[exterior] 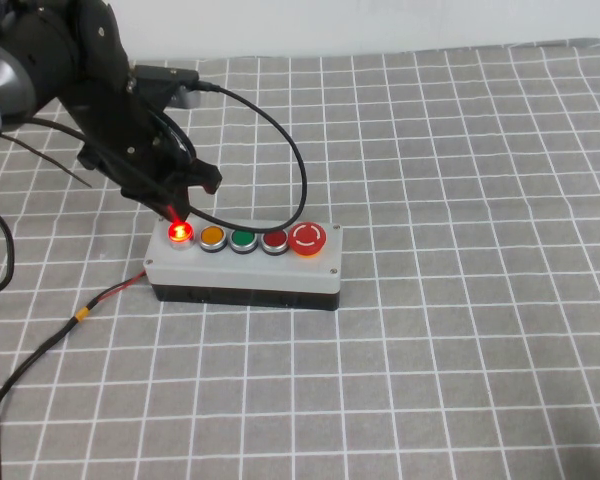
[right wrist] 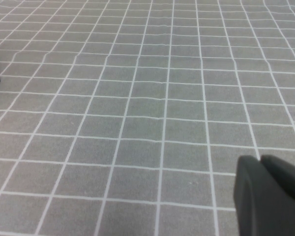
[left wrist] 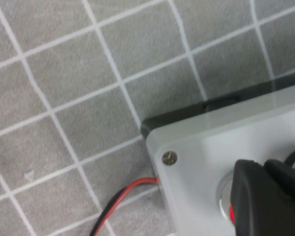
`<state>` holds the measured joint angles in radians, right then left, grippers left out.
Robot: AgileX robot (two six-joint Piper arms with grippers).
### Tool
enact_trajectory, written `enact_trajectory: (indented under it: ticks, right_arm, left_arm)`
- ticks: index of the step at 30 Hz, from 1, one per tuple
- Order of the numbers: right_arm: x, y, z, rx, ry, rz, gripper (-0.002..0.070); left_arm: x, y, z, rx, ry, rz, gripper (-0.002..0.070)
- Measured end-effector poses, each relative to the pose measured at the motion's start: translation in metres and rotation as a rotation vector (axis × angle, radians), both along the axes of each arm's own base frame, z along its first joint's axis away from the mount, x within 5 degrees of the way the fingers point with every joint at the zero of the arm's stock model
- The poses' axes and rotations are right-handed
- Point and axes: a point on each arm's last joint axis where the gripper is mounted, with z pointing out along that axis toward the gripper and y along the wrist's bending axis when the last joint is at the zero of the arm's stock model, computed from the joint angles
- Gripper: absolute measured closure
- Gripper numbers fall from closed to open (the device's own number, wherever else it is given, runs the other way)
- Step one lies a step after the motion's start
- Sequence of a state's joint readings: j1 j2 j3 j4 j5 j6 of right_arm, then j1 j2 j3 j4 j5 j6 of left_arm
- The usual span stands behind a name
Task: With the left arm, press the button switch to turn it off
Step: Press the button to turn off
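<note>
Button switch (exterior: 180,233), small, round and red, glows at the left end of the row on top of the grey box (exterior: 242,264), which serves as the landmark on the checked cloth (exterior: 460,330). Next to it along the box lid come an orange button (exterior: 212,237), a green button (exterior: 243,239), a darker red button (exterior: 274,240) and, at the right end, a large red mushroom button (exterior: 307,239) with white marks. The left gripper (exterior: 173,207) points down at the box's left end, its tip touching or just above the glowing button; in the left wrist view its black fingers (left wrist: 265,201) lie pressed together over the button, a red glint showing beside them. The left arm (exterior: 70,70) rises behind and to the left of the box, and a black cable (exterior: 280,140) loops from it down behind the box. A red and black wire (exterior: 105,298) leaves the box's left side near its base and runs off across the cloth. The right gripper (right wrist: 270,196) hangs over bare cloth, away from the box, its fingers pressed together.
</note>
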<state>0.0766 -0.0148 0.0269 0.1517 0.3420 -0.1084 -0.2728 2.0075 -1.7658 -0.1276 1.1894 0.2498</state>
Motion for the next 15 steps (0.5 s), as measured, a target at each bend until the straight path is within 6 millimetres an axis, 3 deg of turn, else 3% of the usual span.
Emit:
enact_trajectory:
  ticks: [15]
  right_arm:
    - [0.0,0.0,0.0,0.0,0.0,0.0,0.0694]
  left_arm:
    - [-0.011,0.002,0.018,0.007,-0.012,-0.008,0.0678]
